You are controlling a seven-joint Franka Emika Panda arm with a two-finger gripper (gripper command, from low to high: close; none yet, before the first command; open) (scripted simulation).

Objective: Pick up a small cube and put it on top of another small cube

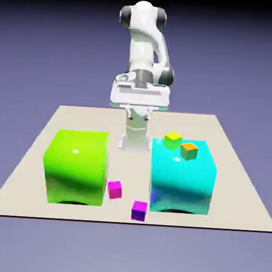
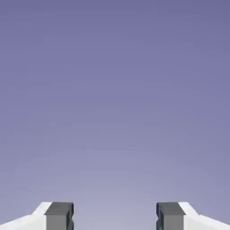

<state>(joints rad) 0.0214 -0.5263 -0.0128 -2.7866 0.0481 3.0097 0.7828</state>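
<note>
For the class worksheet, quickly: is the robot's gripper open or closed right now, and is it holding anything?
Gripper: open, holding nothing; only the backdrop shows between its fingertips.

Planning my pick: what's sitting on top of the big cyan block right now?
Two small cubes sit on the big cyan block: a yellow-green cube toward its far left corner and an orange cube beside it. The table behind the block is hidden.

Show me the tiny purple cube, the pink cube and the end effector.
purple cube (image 1: 139, 210), exterior view, front face.
pink cube (image 1: 115, 189), exterior view, front face.
end effector (image 2: 115, 216), hand view, open gap midway between fingertips.
</note>
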